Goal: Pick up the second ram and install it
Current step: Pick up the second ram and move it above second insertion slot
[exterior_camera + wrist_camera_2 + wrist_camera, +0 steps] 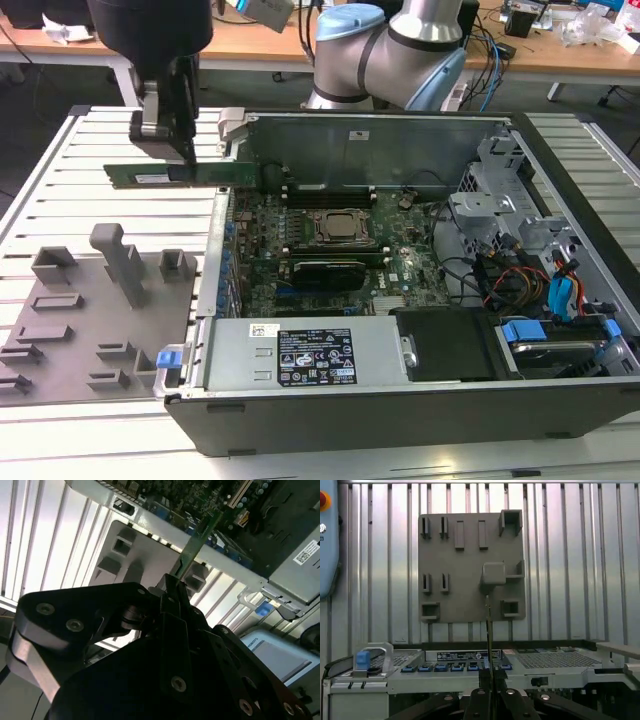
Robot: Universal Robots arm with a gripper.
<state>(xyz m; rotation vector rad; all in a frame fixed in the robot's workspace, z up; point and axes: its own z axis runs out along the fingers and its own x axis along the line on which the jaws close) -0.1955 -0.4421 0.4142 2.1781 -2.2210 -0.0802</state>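
Observation:
The second ram point(215, 173) is a long green stick held level above the table, over the left wall of the open computer case point(400, 400) as the exterior view shows it. My gripper point(178, 155) is shut on it near its middle. In both wrist views the ram shows edge-on, as a thin green strip point(200, 535) point(488, 625) running out from between the black fingers point(167, 597) point(480, 690). Inside the case the square metal processor point(340, 227) sits on the motherboard, with long black slots point(325, 192) beyond it.
A grey plastic tray point(90, 310) point(465, 555) with raised blocks lies on the ribbed white table point(60, 200), beside the case. A power supply point(310, 350), a drive cage point(500, 200) and coloured cables point(540, 285) fill the case. The robot's base point(400, 50) stands behind the case.

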